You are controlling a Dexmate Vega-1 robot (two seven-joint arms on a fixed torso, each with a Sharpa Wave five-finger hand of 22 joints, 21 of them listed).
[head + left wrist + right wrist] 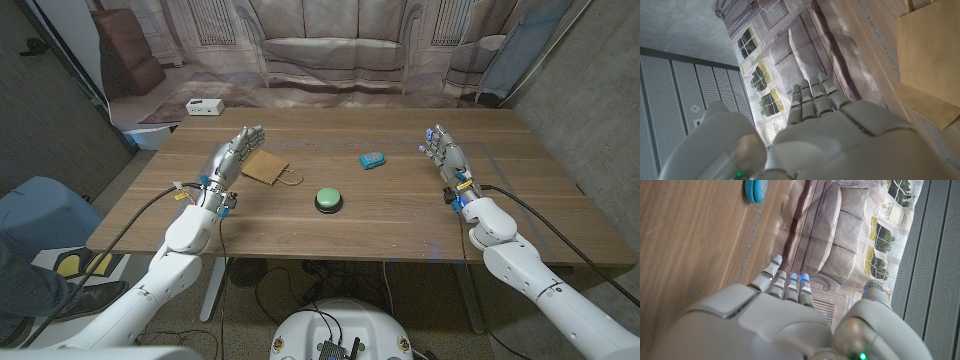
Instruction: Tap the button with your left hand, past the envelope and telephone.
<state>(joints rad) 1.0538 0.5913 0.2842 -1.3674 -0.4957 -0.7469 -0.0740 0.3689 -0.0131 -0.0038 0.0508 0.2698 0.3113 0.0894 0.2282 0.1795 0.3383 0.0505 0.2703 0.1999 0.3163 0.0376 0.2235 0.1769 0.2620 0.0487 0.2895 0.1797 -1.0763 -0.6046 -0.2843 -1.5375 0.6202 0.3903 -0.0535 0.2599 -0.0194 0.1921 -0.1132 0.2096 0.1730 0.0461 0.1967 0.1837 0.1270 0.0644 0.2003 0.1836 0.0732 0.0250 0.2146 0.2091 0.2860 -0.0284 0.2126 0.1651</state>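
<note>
Our left hand [228, 158] holds nothing, its fingers extended and close together, reaching forward over the wooden table [400, 225]. In the left wrist view we see the palm of that hand [840, 135] with the fingers [812, 97] straight and side by side, and the brown envelope [930, 60] lying on the wood just beside it. Our right hand [445, 155] is also free of any object, fingers stretched out and slightly apart; it does not touch the table. The right wrist view gives us its palm [775, 325] and its fingertips [790, 277], with the small blue telephone [756, 190] on the table beyond them.

We take the green button [328, 199] as our landmark. It sits on a dark base near the middle of the table, between the two hands and a little nearer to us than their fingertips. The envelope [270, 167] lies beyond the button toward our left, just beside the left hand's fingers. The telephone [373, 159] lies beyond the button toward our right, well apart from the right hand. Farther still past the button, at the table's far left corner, a small white box [204, 107] rests on the table top before a printed backdrop [330, 45] showing a sofa.
</note>
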